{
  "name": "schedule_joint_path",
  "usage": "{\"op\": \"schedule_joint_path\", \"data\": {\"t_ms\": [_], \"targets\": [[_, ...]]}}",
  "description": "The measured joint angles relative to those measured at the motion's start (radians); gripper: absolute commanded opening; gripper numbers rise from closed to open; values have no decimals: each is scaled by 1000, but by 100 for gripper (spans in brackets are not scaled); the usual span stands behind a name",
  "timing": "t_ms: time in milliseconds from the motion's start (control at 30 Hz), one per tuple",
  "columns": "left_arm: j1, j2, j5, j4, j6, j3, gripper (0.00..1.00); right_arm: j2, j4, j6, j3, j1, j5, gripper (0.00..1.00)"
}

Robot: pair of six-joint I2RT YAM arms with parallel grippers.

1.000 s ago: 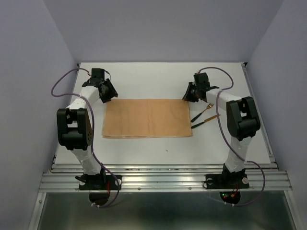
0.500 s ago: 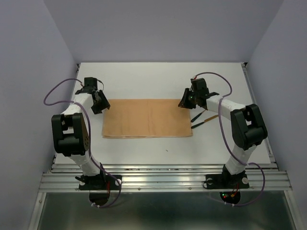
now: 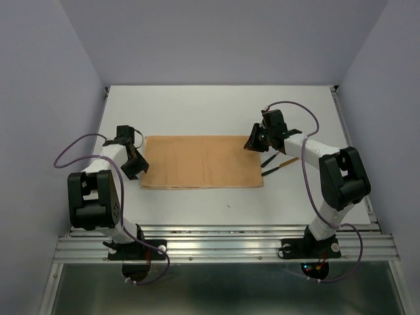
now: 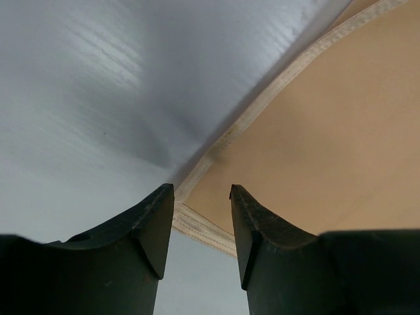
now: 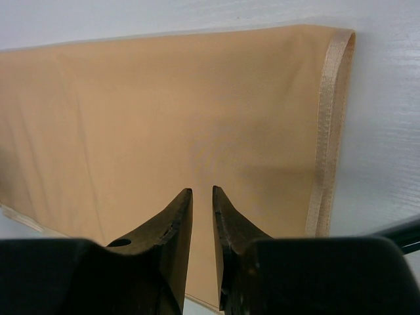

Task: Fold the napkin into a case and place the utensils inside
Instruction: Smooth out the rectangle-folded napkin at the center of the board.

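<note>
Napkin (image 3: 200,161) flat on table (image 3: 197,105), left gripper (image 4: 201,194) parted astride its left hem, right gripper (image 5: 202,194) barely parted over its right end beside utensils (image 3: 279,163), risking a single-layer pinch and skewed fold.

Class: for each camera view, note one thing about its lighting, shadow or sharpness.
Top view: even light, sharp throughout, napkin nearly shadowless. Left wrist view: a grey shadow on the table along the napkin's hem. Right wrist view: the napkin darkens toward the fingers.

White table (image 3: 197,108), lavender walls (image 3: 46,79), aluminium front rail (image 3: 223,248).
</note>
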Motion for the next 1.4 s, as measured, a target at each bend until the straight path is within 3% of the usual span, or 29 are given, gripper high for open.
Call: {"op": "schedule_joint_path", "data": {"t_ms": [200, 600, 733, 900, 1067, 1400], "targets": [[1, -30, -9, 0, -66, -74, 45, -3, -1, -1, -18, 0, 0, 25], [5, -67, -3, 23, -110, -124, 8, -43, 0, -1, -45, 0, -4, 25], [5, -111, -7, 21, -107, -124, 2, -54, 0, -1, -47, 0, -4, 25], [5, -146, -7, 5, -98, -120, 0, -56, 1, -1, -51, 0, -4, 25], [5, -188, 1, -13, -86, -117, 0, -75, -6, -1, -94, 2, -4, 36], [5, -214, 19, -20, -74, -117, 0, -239, -88, 29, -298, 31, 43, 44]]}}
